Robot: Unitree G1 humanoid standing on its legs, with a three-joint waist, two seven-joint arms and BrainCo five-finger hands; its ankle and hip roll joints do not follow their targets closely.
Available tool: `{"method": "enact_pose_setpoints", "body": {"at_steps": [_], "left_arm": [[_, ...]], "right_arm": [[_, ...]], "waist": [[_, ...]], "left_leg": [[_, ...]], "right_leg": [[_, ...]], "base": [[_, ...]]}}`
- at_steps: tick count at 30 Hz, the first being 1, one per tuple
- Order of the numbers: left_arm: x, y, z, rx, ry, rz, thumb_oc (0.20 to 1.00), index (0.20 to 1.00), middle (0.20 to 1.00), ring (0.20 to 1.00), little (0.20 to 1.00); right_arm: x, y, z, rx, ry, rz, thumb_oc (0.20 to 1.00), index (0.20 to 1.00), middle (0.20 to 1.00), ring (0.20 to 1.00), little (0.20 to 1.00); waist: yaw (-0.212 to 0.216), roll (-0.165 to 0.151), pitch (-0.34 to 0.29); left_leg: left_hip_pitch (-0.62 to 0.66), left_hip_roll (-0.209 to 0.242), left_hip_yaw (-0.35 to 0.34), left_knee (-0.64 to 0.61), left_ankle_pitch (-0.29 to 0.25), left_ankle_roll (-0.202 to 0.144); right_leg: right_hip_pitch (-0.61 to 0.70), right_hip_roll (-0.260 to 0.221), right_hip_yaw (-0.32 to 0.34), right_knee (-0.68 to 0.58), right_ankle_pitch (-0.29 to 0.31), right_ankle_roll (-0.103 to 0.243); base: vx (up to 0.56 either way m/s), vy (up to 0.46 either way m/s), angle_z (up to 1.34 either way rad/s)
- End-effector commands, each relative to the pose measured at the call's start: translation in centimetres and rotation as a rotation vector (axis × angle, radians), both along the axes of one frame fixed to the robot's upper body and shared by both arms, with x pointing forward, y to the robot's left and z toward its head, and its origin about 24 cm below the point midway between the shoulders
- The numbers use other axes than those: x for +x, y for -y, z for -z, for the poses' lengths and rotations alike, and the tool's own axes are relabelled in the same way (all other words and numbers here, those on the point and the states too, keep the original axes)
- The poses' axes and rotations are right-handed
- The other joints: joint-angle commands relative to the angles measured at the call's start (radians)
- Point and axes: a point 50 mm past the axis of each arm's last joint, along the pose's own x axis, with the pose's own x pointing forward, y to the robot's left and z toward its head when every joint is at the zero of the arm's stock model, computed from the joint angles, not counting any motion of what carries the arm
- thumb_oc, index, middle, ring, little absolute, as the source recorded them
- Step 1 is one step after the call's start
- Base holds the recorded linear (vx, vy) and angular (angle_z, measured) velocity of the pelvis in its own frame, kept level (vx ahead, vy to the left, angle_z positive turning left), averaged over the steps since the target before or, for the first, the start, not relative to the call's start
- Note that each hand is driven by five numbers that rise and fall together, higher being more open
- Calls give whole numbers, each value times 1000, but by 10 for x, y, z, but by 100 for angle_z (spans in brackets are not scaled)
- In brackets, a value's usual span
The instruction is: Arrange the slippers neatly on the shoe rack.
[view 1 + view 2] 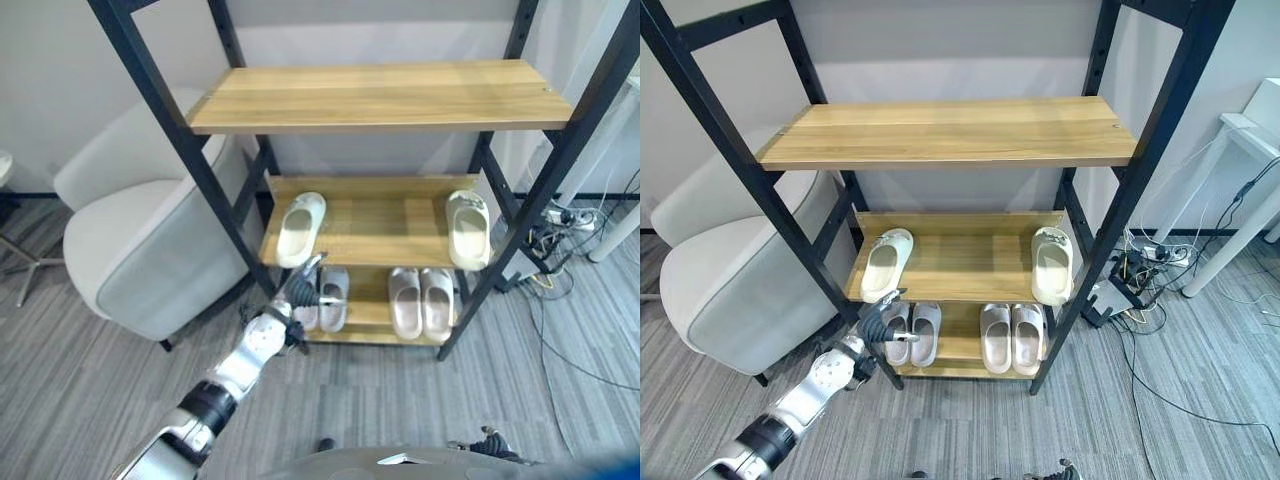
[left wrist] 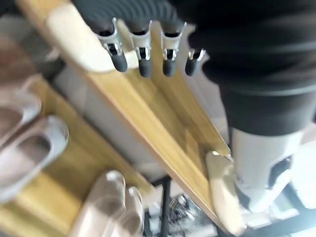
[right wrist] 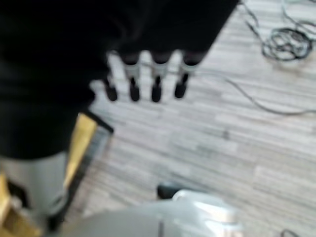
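The shoe rack's middle shelf point(image 1: 385, 222) carries two cream slippers set far apart, one at the left end point(image 1: 300, 227) and one at the right end point(image 1: 468, 228). On the bottom shelf a grey pair point(image 1: 333, 297) stands at the left and a beige pair point(image 1: 421, 301) at the right. My left hand point(image 1: 300, 292) hovers at the front edge of the middle shelf, just below the left cream slipper and in front of the grey pair; its fingers point(image 2: 143, 59) are straight and hold nothing. My right hand point(image 3: 143, 84) hangs open over the floor.
The top shelf point(image 1: 380, 95) is bare wood. Black slanted posts point(image 1: 190, 150) frame the rack. A white armchair point(image 1: 140, 240) stands close on the left. Cables and a power strip point(image 1: 565, 215) lie on the floor at the right, beside a white table leg point(image 1: 615, 230).
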Motion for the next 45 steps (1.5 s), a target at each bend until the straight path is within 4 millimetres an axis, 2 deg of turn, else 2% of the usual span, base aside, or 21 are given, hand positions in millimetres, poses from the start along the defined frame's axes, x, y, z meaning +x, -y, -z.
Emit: {"method": "enact_pose_setpoints", "body": {"at_steps": [1, 7, 11, 14, 17, 21, 25, 26, 30, 33, 37, 42, 44, 45], "left_arm": [[35, 14, -40, 44, 223, -10, 1000, 1000, 1000, 1000, 1000], [44, 18, -58, 23, 297, -14, 1000, 1000, 1000, 1000, 1000], [45, 19, -59, 38, 307, -13, 1000, 1000, 1000, 1000, 1000], [56, 17, -67, 144, 370, -34, 1000, 1000, 1000, 1000, 1000], [63, 16, -74, 204, 412, -53, 1000, 1000, 1000, 1000, 1000], [78, 12, -94, 327, 504, -64, 1000, 1000, 1000, 1000, 1000], [87, 5, -107, 415, 561, -98, 1000, 1000, 1000, 1000, 1000], [93, -1, -112, 479, 583, -132, 1000, 1000, 1000, 1000, 1000], [96, -8, -118, 549, 612, -153, 1000, 1000, 1000, 1000, 1000], [105, -21, -134, 639, 649, -201, 1000, 1000, 1000, 1000, 1000], [109, -35, -144, 708, 664, -236, 1000, 1000, 1000, 1000, 1000], [114, -51, -158, 753, 676, -284, 1000, 1000, 1000, 1000, 1000], [115, -57, -168, 733, 696, -315, 1000, 1000, 1000, 1000, 1000], [115, -58, -180, 737, 735, -321, 1000, 1000, 1000, 1000, 1000]], "right_arm": [[-31, 3, 3, -24, -62, 42, 1000, 1000, 1000, 1000, 1000], [-48, 8, 3, -44, -106, 79, 1000, 1000, 1000, 1000, 1000], [-52, 8, 3, -46, -113, 87, 1000, 1000, 1000, 1000, 1000], [-53, 10, 3, -55, -107, 91, 1000, 1000, 1000, 1000, 1000], [-47, 13, 2, -70, -87, 91, 1000, 1000, 1000, 1000, 1000], [-31, 15, 0, -78, -36, 67, 1000, 1000, 1000, 1000, 1000], [-27, 16, -1, -86, -13, 58, 1000, 1000, 1000, 1000, 1000], [-22, 15, -2, -88, 2, 44, 1000, 1000, 1000, 1000, 1000], [-19, 15, -3, -89, 19, 34, 1000, 1000, 1000, 1000, 1000], [-9, 17, -5, -94, 55, 17, 1000, 1000, 1000, 1000, 1000], [-5, 15, -5, -81, 73, 4, 1000, 1000, 1000, 1000, 1000], [1, 13, -6, -73, 87, -11, 1000, 1000, 1000, 1000, 1000], [1, 12, -6, -68, 86, -13, 1000, 1000, 1000, 1000, 1000], [2, 11, -6, -61, 86, -11, 1000, 1000, 1000, 1000, 1000]], "waist": [[-17, 26, 1], [-34, 26, -5], [-40, 28, -5], [-52, 35, -6], [-60, 40, 0], [-69, 50, 17], [-71, 52, 30], [-75, 48, 44], [-71, 46, 53], [-68, 39, 77], [-57, 27, 84], [-51, 13, 89], [-45, 8, 91], [-38, 4, 94]], "left_leg": [[-33, 33, 48, 92, -101, -29], [-23, 32, 70, 95, -114, -28], [-10, 30, 77, 93, -126, -27], [-7, 29, 89, 84, -125, -26], [-13, 28, 97, 77, -121, -26], [-38, 23, 113, 73, -119, -25], [-62, 22, 128, 87, -125, -23], [-75, 23, 134, 97, -129, -21], [-95, 23, 143, 111, -132, -18], [-139, 25, 152, 131, -133, -15], [-175, 27, 157, 147, -136, -13], [-204, 29, 160, 158, -137, -12], [-215, 29, 160, 165, -139, -12], [-223, 29, 157, 170, -141, -10]], "right_leg": [[-96, 2, -21, 177, -95, 52], [-97, -1, 1, 170, -85, 59], [-88, -4, 8, 168, -94, 61], [-96, -6, 22, 162, -88, 66], [-109, -9, 29, 161, -84, 70], [-145, -16, 48, 160, -70, 78], [-176, -15, 64, 167, -61, 82], [-192, -14, 73, 174, -59, 83], [-215, -11, 83, 185, -56, 86], [-261, -7, 99, 197, -47, 90], [-289, -8, 104, 198, -38, 95], [-313, -9, 107, 196, -30, 98], [-321, -9, 109, 197, -27, 99], [-326, -9, 107, 197, -27, 99]], "base": [[30, -19, -12], [21, -1, -14], [36, 13, -10], [16, 25, -14], [-18, 31, -10], [-17, 40, -14], [-33, 34, -17], [-47, 35, -15], [-22, 17, -19], [-59, 41, -7], [-23, 10, -12], [-8, 0, -6], [0, 0, 0], [0, 0, 0]]}}
